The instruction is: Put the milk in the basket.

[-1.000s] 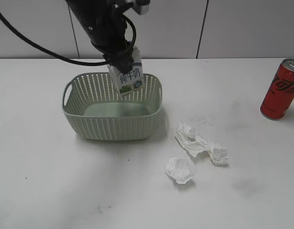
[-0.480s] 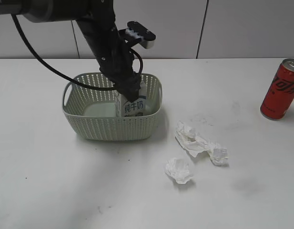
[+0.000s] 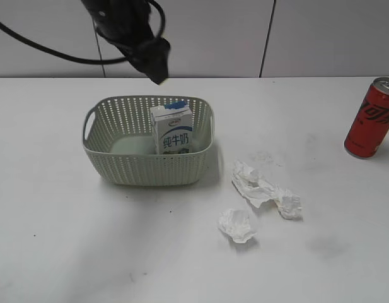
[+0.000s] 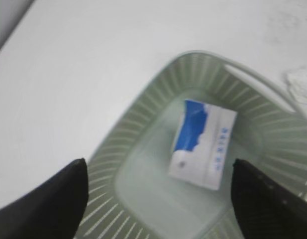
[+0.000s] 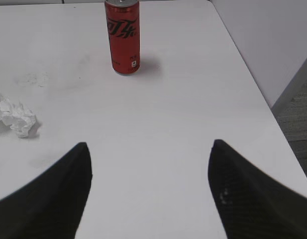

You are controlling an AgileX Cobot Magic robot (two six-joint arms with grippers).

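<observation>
White table (image 3: 68,240): milk (image 3: 173,129) stands upright inside the basket (image 3: 144,165), toward its right side. Both my grippers are spread and empty, left gripper (image 4: 158,199) above the basket, right gripper (image 5: 149,186) over bare table.

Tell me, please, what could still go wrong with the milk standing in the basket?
The milk stands upright and narrow in the basket, so a bump could tip it over. The left pincer hangs open directly above it; a careless withdrawal might clip the carton or the basket rim.
</observation>
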